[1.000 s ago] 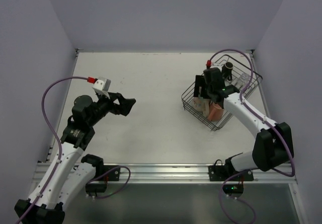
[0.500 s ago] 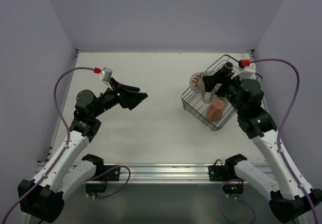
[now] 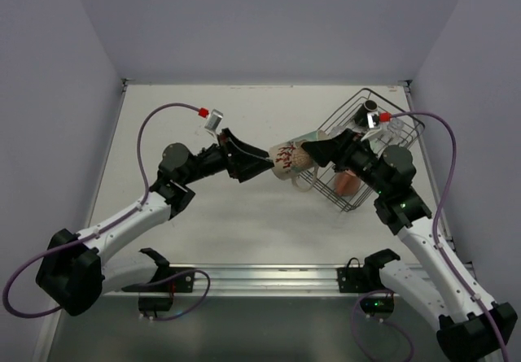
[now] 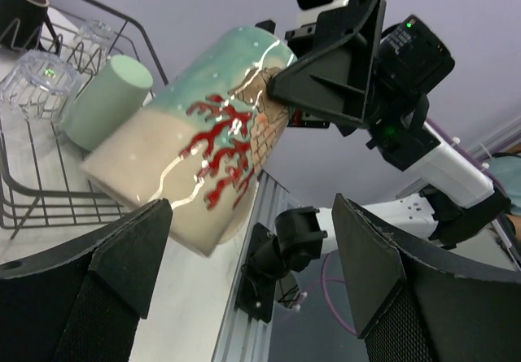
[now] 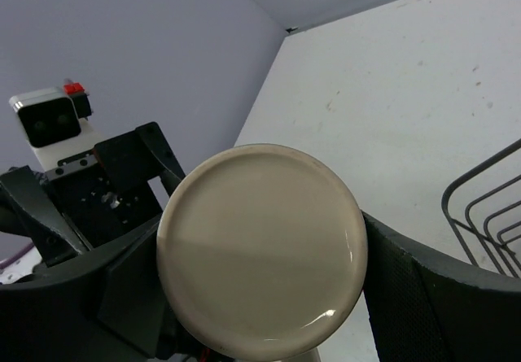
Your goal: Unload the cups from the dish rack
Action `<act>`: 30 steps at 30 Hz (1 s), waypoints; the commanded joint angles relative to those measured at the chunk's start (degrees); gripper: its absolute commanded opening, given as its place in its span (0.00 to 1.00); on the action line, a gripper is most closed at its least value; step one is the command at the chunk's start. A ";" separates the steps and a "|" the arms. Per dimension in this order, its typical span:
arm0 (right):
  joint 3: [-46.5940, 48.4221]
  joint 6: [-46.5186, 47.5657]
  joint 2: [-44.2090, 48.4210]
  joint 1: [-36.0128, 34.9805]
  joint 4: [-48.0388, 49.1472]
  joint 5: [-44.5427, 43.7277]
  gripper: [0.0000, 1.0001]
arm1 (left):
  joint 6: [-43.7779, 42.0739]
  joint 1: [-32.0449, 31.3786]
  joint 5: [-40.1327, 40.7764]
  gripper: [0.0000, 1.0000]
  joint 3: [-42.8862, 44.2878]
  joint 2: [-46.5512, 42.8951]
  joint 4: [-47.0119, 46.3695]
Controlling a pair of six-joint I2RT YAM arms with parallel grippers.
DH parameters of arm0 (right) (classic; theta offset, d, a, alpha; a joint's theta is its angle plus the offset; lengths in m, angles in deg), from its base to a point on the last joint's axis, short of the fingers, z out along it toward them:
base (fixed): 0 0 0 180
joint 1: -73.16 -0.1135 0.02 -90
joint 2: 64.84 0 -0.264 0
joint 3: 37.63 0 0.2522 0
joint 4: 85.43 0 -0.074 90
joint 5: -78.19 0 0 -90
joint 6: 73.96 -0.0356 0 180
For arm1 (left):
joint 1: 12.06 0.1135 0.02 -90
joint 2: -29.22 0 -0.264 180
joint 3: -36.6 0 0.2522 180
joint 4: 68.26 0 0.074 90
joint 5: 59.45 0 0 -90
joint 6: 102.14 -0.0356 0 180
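Note:
My right gripper [image 3: 320, 152] is shut on the large beige mug [image 3: 288, 158], which has a red coral pattern, and holds it sideways in the air left of the dish rack [image 3: 383, 138]. In the right wrist view the mug's round base [image 5: 260, 252] fills the space between my fingers [image 5: 427, 293]. My left gripper [image 3: 259, 163] is open, its tips close to the mug's rim. In the left wrist view the mug [image 4: 195, 159] lies just ahead of my open fingers [image 4: 122, 256]. The pinkish cup [image 3: 348, 184], dark brown mug [image 3: 370, 106], mint tumbler [image 4: 106, 102] and clear glass [image 4: 37, 85] sit in the rack.
The black wire rack [image 4: 49, 203] stands at the table's far right, close to the right wall. The white tabletop [image 3: 181, 110] stretches left and behind the arms. A metal rail [image 3: 269, 276] runs along the near edge.
My right gripper has lifted the beige mug out of the rack and carried it left. My left arm has swung right, open, up to the mug.

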 commanded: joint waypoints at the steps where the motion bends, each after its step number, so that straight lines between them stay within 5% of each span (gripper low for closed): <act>1: 0.31 -6.67 2.01 0.05 15.75 4.90 0.43 | 1.89 -0.78 0.96 0.88 1.55 2.34 -8.12; 10: -1.46 -6.06 5.35 0.05 15.49 0.25 0.38 | -1.44 -1.22 3.94 0.85 0.06 0.26 -3.39; 18: -1.63 -6.85 4.48 0.14 16.28 0.06 0.35 | -6.02 -1.31 12.30 0.86 -1.26 -8.10 10.50; 30: -3.03 -10.10 2.19 0.05 21.55 0.68 0.35 | 2.68 -3.24 3.78 0.84 -2.14 -2.40 1.56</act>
